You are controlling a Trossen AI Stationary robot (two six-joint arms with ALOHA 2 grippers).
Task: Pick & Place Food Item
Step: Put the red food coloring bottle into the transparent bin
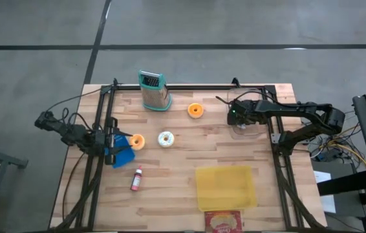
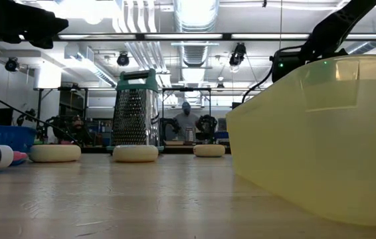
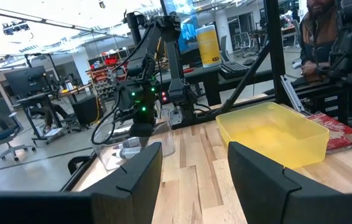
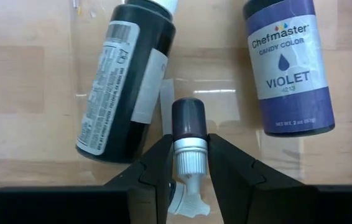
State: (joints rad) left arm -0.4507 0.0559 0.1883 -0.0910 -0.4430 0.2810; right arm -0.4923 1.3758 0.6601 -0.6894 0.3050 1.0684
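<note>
My right gripper (image 1: 238, 120) (image 4: 191, 165) is at the far right of the table, pointing down into a clear tray (image 1: 244, 129). It is shut on a small dark bottle (image 4: 189, 121) with a white cap. A black bottle (image 4: 123, 81) and a violet Chefmaster bottle (image 4: 288, 62) lie in the tray on either side. My left gripper (image 1: 113, 144) (image 3: 194, 180) is open and empty at the table's left, by a blue bin (image 1: 123, 155). Two orange donuts (image 1: 138, 141) (image 1: 196, 110) and a white one (image 1: 165, 138) lie on the table. My right gripper pinches the small bottle's white cap (image 4: 191, 155) between its two fingers, coming from above and pointing down. The bottle's dark end points away from the wrist toward the tray floor. I cannot tell whether it rests on the tray or is lifted.
A steel grater (image 1: 154, 90) stands at the far middle. A yellow bin (image 1: 225, 186) and a red packet (image 1: 224, 221) are at the near right. A pink bottle (image 1: 136, 178) lies near left. A person (image 3: 325, 31) sits beyond the table's edge.
</note>
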